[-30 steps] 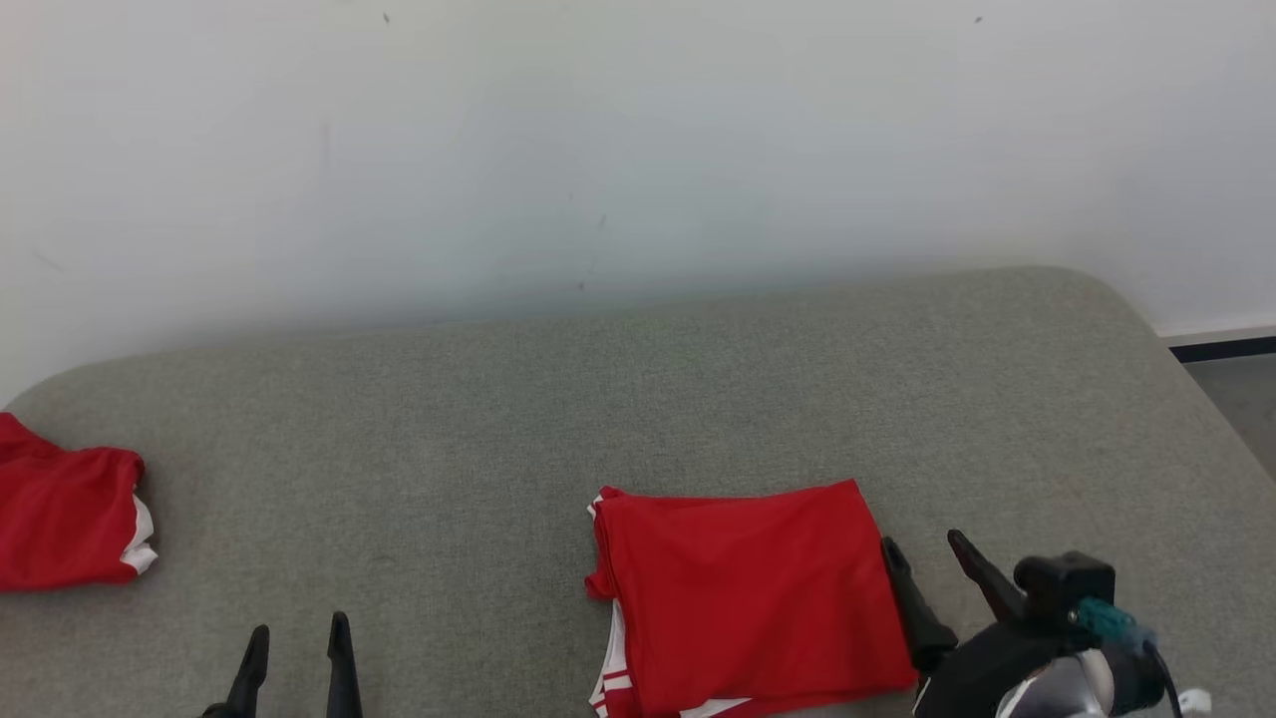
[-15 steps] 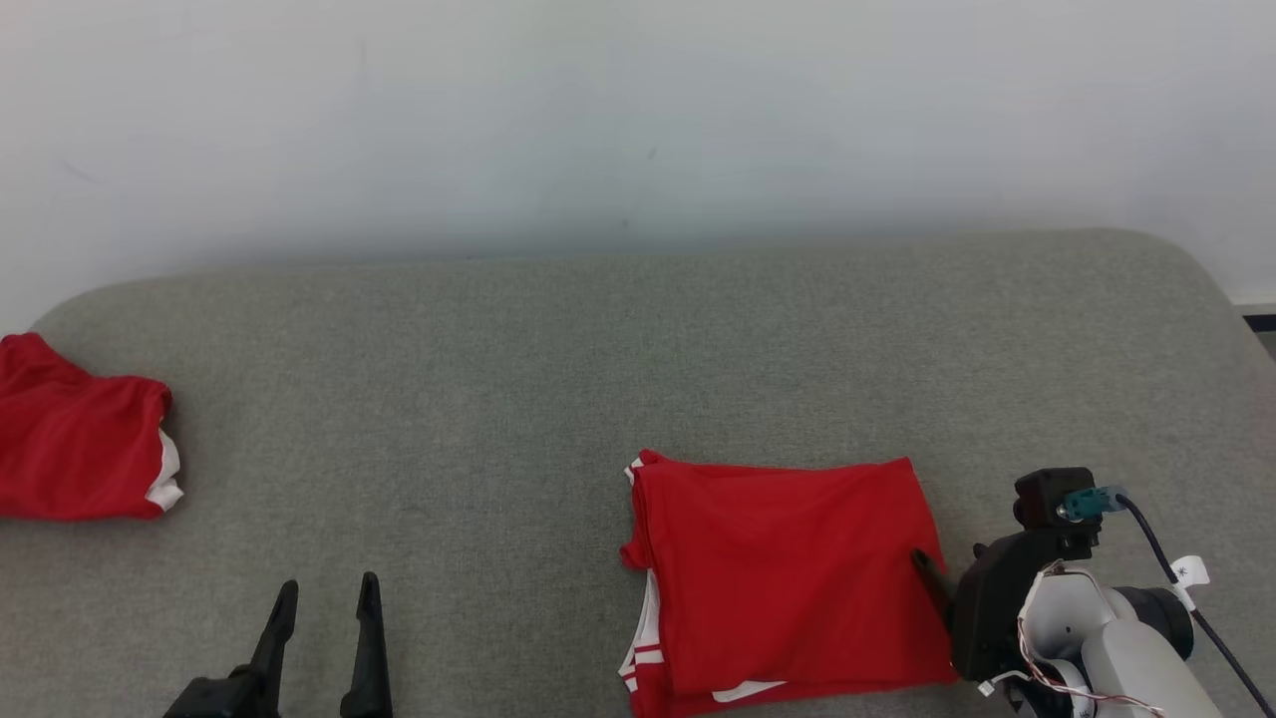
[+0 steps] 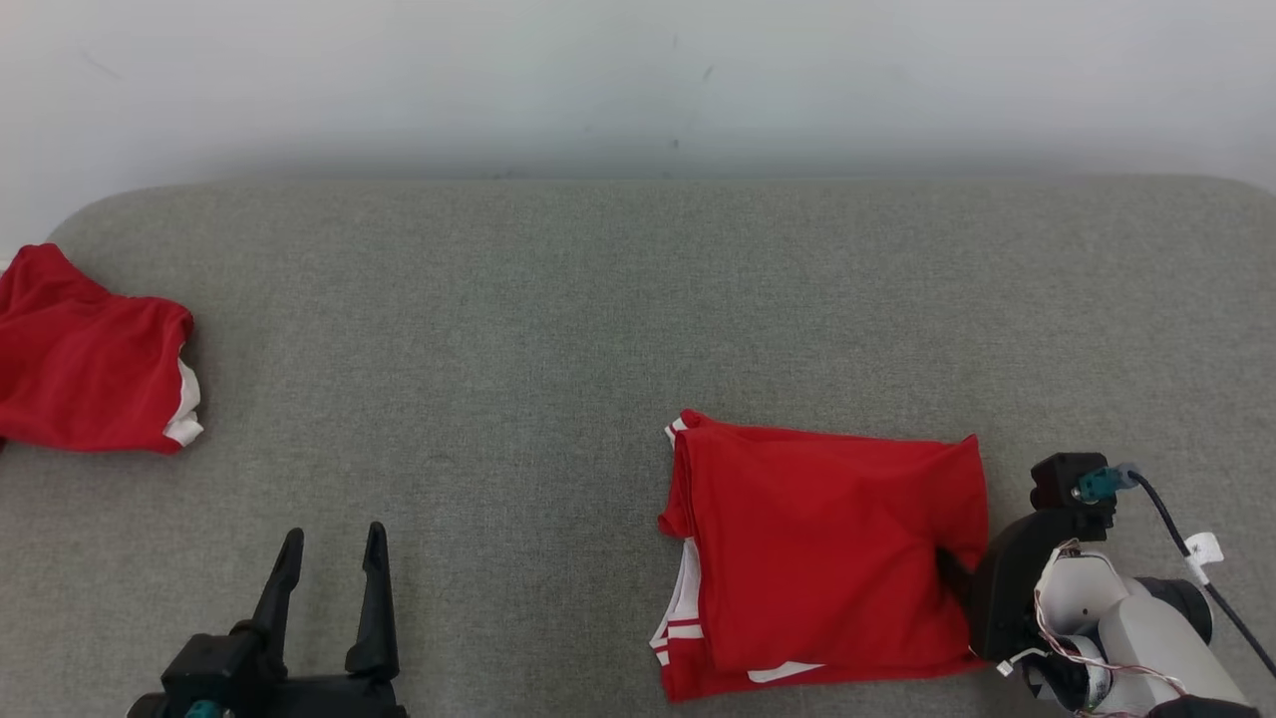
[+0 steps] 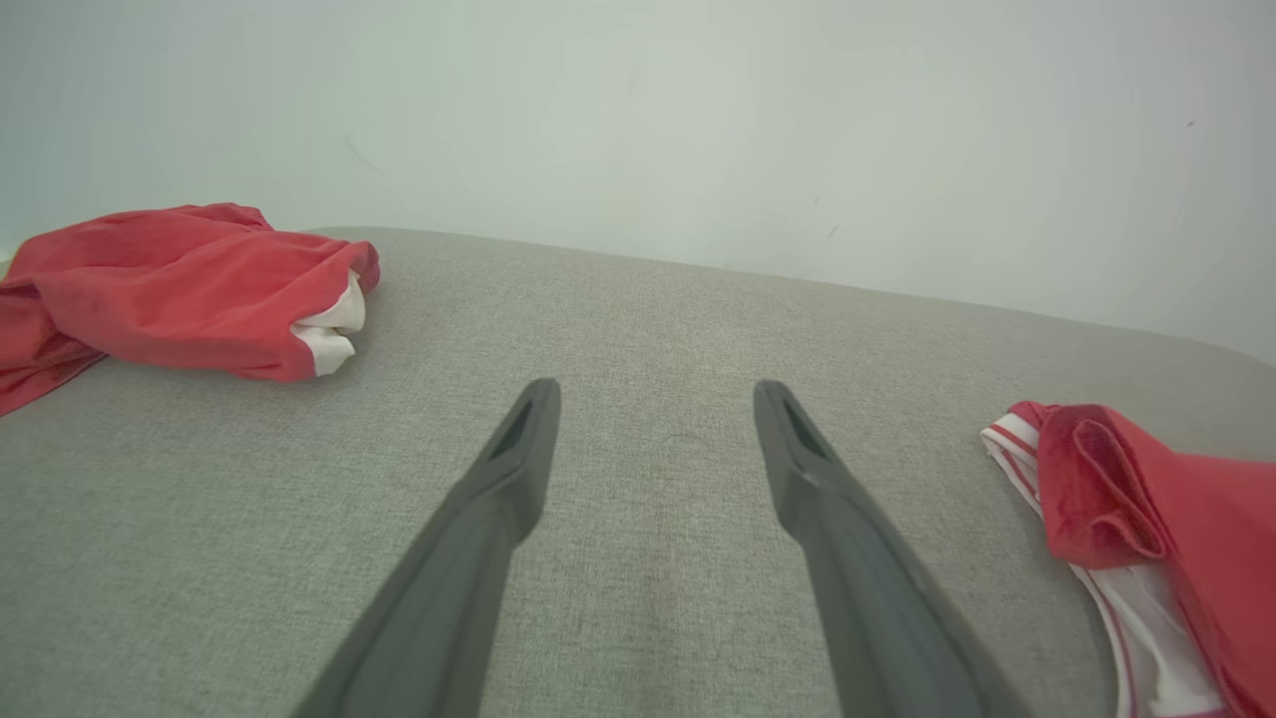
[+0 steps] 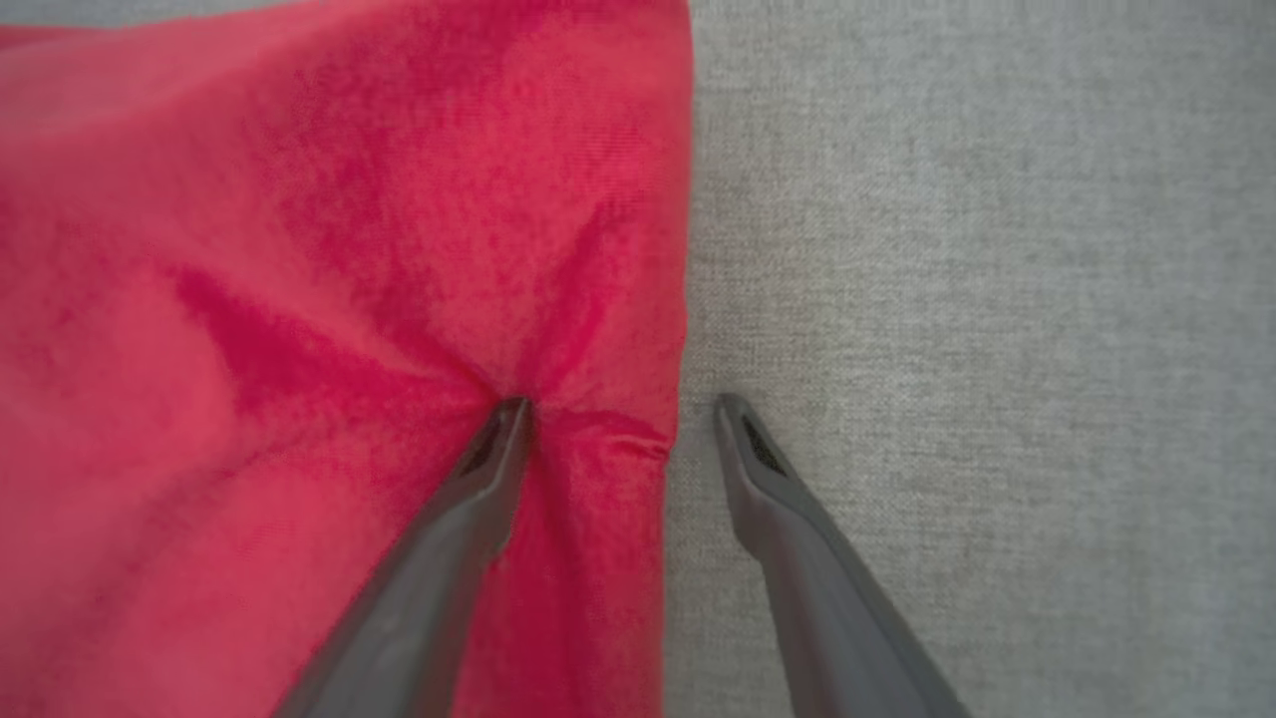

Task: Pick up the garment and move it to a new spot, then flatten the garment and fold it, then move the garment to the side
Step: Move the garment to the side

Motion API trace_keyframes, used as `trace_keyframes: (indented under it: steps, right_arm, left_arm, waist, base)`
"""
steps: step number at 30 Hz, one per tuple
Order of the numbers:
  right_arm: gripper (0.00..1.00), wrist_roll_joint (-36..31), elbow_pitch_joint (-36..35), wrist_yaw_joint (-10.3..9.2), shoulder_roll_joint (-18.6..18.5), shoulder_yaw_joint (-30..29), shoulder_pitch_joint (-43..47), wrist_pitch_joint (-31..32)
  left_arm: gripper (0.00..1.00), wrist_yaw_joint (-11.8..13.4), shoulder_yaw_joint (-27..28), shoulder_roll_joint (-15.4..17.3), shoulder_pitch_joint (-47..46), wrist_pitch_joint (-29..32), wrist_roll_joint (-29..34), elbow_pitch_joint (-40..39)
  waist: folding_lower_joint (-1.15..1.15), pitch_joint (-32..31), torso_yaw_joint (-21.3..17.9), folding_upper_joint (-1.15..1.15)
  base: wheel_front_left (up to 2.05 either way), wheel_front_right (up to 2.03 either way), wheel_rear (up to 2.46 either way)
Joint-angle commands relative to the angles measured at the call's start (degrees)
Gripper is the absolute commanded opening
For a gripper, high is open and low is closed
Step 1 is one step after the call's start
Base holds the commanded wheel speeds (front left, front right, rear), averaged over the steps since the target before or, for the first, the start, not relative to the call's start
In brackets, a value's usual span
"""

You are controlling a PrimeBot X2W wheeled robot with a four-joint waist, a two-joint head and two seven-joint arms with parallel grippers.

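**Folded and waiting for the last move**

The garment (image 3: 832, 543) lies as a compact red rectangle of several stacked layers. White trim peeks out along the side far from the right gripper (image 5: 620, 407) and at the near corner. Its top face is mostly smooth, with soft creases that gather where one dark finger (image 5: 469, 499) presses into the cloth. By this look, the picking up, flattening and folding are done, and only carrying it to the side seems left.

The right gripper straddles the garment's nearest edge with its jaws spread. One finger dents the fabric just inside the hem and the other (image 5: 768, 489) rests on the grey padded surface (image 3: 598, 299) just outside it. Nothing is pinched yet, so this is likely the set-up for a grasp.

The left gripper (image 3: 334, 536) hovers with its jaws wide apart and empty, well away from the folded piece. Beyond it, farther to its own left, a second red garment (image 3: 90, 364) sits bunched near the surface's corner.
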Motion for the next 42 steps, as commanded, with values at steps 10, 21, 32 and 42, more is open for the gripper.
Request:
trace_keyframes:
  steps: [10,21,32,42]
  right_arm:
    - [0.00,-2.0,-1.1,-0.28,-8.1,7.6,-4.3,1.8]
    - [0.00,-1.9,-4.9,-0.16,-16.5,15.9,-18.5,-1.1]
    - [0.00,-4.6,0.3,-0.16,-20.2,9.4,-25.8,-8.6]
    - [0.00,-10.6,0.5,-0.16,-20.9,3.4,-27.4,-15.4]
  left_arm:
    - [1.00,-0.3,0.2,0.0,-2.5,0.0,0.3,-1.4]
    - [1.00,-1.6,2.0,0.1,-5.6,0.0,2.1,-6.0]
    - [1.00,-3.1,1.2,1.5,-9.8,0.0,4.6,-9.1]
    - [1.00,-3.6,0.8,2.7,-12.1,0.0,5.6,-10.7]
  waist:
    - [0.00,3.9,-1.6,0.00]
    - [0.00,9.2,-10.4,0.00]
    - [0.00,16.1,-17.8,0.00]
    - [0.00,20.0,-19.4,0.00]
  base:
    - [0.00,0.00,0.00]
    - [0.00,0.00,0.00]
    - [0.00,0.00,0.00]
    - [0.00,0.00,0.00]
